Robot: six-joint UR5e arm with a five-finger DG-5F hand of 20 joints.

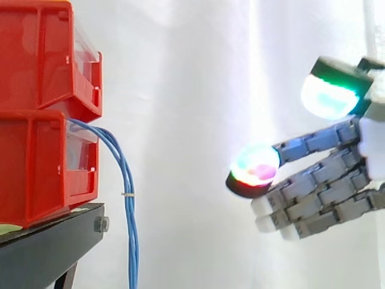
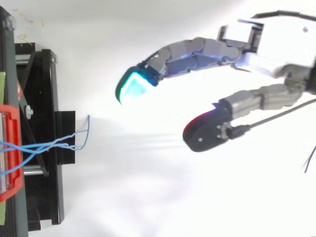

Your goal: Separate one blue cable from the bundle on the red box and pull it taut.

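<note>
From the side I see the blue cable bundle [image 1: 128, 180] spilling out of the lower red bin [image 1: 42, 168] and hanging down past the black stand [image 1: 48, 250]. It is well apart from the hand [image 1: 328, 192], whose fingers are spread and straight, holding nothing. From above, the strands fan apart over the stand. One strand [image 2: 88, 129] loops out toward the cyan fingertip [image 2: 133, 86], untouched.

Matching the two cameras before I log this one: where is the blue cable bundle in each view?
Side view: blue cable bundle left of centre, hanging from the lower red bin down to the bottom edge.
Top view: far left, fanning rightward off the same bin.
Shared landmark: that red bin.
</note>
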